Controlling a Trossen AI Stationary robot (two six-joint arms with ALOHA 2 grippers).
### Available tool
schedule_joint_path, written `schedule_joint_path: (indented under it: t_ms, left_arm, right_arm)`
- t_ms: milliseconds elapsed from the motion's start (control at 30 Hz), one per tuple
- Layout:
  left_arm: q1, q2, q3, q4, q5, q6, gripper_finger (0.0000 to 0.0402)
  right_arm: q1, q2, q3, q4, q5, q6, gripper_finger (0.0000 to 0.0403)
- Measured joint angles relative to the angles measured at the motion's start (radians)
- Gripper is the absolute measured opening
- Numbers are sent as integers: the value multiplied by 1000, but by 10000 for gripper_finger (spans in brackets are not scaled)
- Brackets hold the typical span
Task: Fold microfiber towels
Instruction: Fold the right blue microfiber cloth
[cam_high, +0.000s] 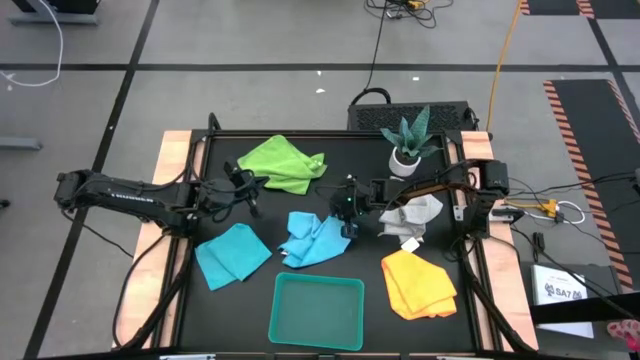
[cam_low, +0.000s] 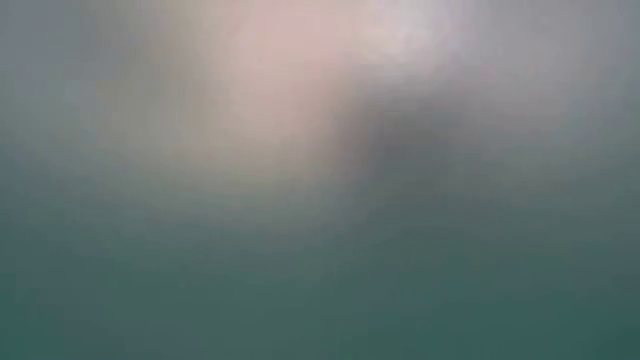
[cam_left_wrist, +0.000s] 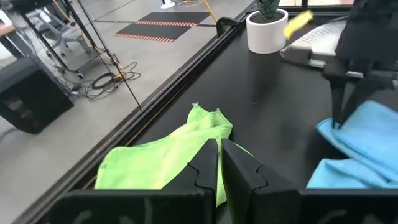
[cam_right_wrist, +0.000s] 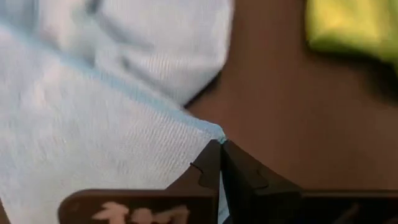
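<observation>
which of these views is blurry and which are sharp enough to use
Low view: a complete blur, only a grey-teal haze with a pale patch, nothing recognisable. High view: evenly lit and sharp. Left wrist view: clear on the green towel. Right wrist view: the blue towel is very close, with its weave sharp near the right tool and softer farther away.

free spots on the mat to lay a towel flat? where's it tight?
Bare mat: the far left corner beside the lime green towel, and the strip between that towel and the potted plant. Crowded: mid-table, where the right gripper pinches the crumpled blue towel beside the grey-white towel.
</observation>
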Motion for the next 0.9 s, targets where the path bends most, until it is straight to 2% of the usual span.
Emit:
schedule_joint_path:
  t_ms: [167,267,400,500,700,900]
  left_arm:
    - [0,8,0,0,34,-107,24]
    - [0,37,-4,-6,53,-183,24]
    - [0,133,-18,0,57,-268,24]
    - [0,233,-18,39,96,-313,24]
    - [0,429,-18,306,203,-219,24]
    - [0,541,-18,420,190,-33,24]
  right_arm:
    - [-21,-81,2,11,6,-38,1]
    - [-37,-136,2,-5,66,-74,1]
    - [-79,-194,2,-25,128,-130,0]
    - [-122,-220,2,-28,131,-147,0]
    - [-180,-212,2,-66,130,-154,0]
    - [-186,-211,2,-75,127,-174,0]
